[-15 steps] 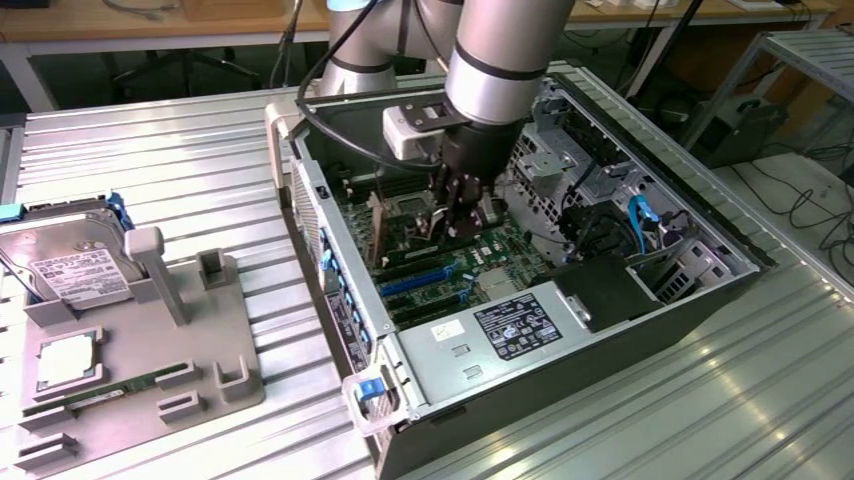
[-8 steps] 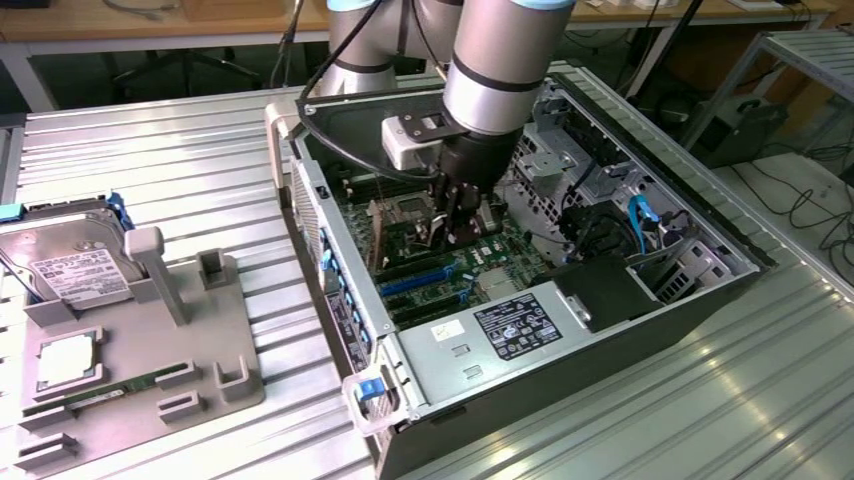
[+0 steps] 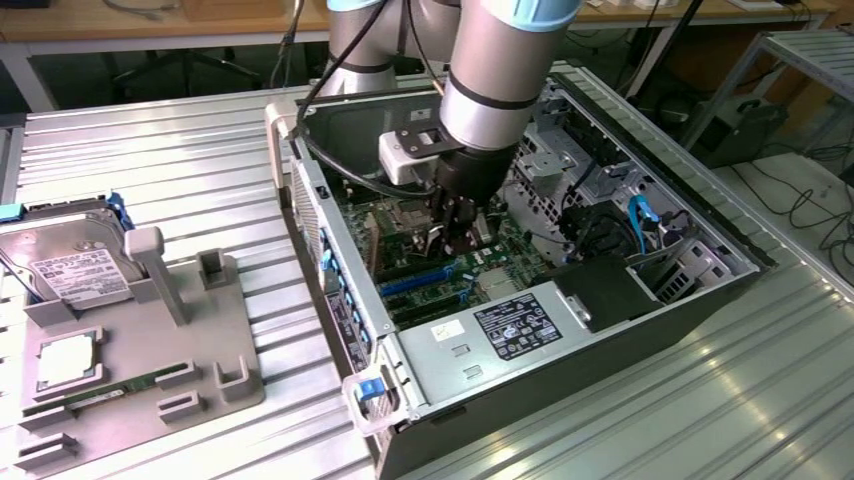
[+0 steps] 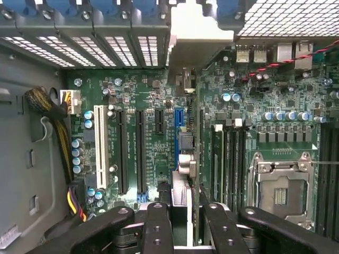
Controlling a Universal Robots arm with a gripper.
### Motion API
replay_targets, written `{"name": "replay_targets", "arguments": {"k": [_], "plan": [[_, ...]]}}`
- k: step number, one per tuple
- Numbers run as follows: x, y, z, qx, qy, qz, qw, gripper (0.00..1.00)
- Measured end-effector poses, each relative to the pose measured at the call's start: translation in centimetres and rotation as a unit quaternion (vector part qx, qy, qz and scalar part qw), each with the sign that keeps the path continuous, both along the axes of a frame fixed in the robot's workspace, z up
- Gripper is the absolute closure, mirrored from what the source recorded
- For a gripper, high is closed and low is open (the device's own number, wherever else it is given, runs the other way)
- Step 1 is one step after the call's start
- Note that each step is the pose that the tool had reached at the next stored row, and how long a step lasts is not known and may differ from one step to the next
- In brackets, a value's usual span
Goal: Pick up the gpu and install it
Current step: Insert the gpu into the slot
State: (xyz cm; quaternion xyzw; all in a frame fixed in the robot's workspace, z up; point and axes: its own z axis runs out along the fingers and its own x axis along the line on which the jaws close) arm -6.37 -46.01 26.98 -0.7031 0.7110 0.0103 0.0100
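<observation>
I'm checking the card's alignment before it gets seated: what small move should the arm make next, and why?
Probably a small sideways move toward the blue slot, to line the card up over it before pushing down. The gripper has its jaws closed on the gpu, held edge-on inside the computer case, with its silvery bracket already up against the rear slot openings. The card's edge is not yet in the blue slot.

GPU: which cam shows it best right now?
Wrist view. The gpu shows edge-on between the gripper fingers, standing over the motherboard beside the blue slot, its bracket up at the rear wall. In the exterior view the arm and gripper cover most of it inside the case.
</observation>
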Motion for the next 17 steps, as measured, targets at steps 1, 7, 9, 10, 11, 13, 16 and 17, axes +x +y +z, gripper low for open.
{"name": "replay_targets", "arguments": {"k": [1,7,9,10,11,13,16,17], "plan": [[-0.1,-0.01,-0.11,0.0002,-0.0001,0.0,1.0,0.72],[-0.5,-0.01,-1.35,0.0001,0.0011,0.0,1.0,0.72],[-0.7,-0.01,-1.66,0.0001,0.0013,0.0,1.0,0.72],[-0.8,-0.02,-1.71,0.0,0.0013,0.0,1.0,0.72],[-0.9,-0.02,-1.76,0.0001,0.0013,0.0,1.0,0.72],[-1.1,-0.07,-1.97,0.0001,0.0017,0.0,1.0,0.72],[-1.2,-0.1,-2.09,0.0001,0.0018,0.0,1.0,0.72],[-1.3,-0.1,-2.12,0.0001,0.0018,0.0,1.0,0.72]]}}
